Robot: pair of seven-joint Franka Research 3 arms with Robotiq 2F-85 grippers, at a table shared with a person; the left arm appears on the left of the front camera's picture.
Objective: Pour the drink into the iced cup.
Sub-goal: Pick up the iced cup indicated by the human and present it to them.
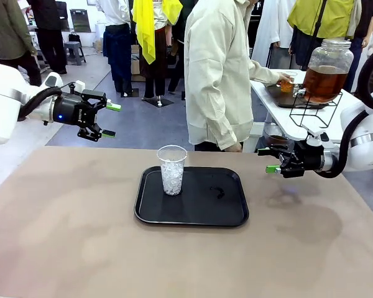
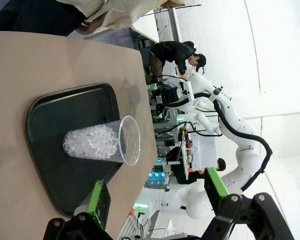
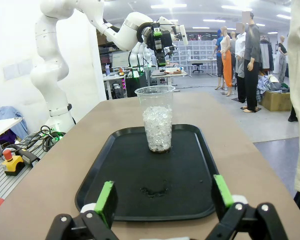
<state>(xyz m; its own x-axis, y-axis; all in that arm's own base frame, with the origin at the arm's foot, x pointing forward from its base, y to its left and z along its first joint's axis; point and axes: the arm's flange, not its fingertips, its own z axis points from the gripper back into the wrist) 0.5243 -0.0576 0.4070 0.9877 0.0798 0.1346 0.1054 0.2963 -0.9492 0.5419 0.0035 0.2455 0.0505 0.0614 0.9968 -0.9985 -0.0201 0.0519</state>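
The iced cup (image 1: 172, 170), clear plastic and about half full of ice cubes, stands upright on the left part of a black tray (image 1: 227, 214). The amber drink (image 1: 324, 84) fills a large glass jar on a side table at the far right. There a person in a cream jacket holds a small cup of amber drink (image 1: 286, 85) by the jar. My left gripper (image 1: 112, 120) hovers open, up and left of the cup. My right gripper (image 1: 267, 159) is open, low, just right of the tray. The iced cup (image 2: 97, 143) (image 3: 157, 120) lies ahead of both open grippers (image 2: 157, 192) (image 3: 163, 192).
A small dark smear (image 1: 219, 192) marks the tray's right part. The jar sits on a black wire stand (image 1: 314, 112) over a dark tray on the white side table (image 1: 280, 115). The brown table (image 1: 62, 236) spreads wide around the tray. Other people stand far behind.
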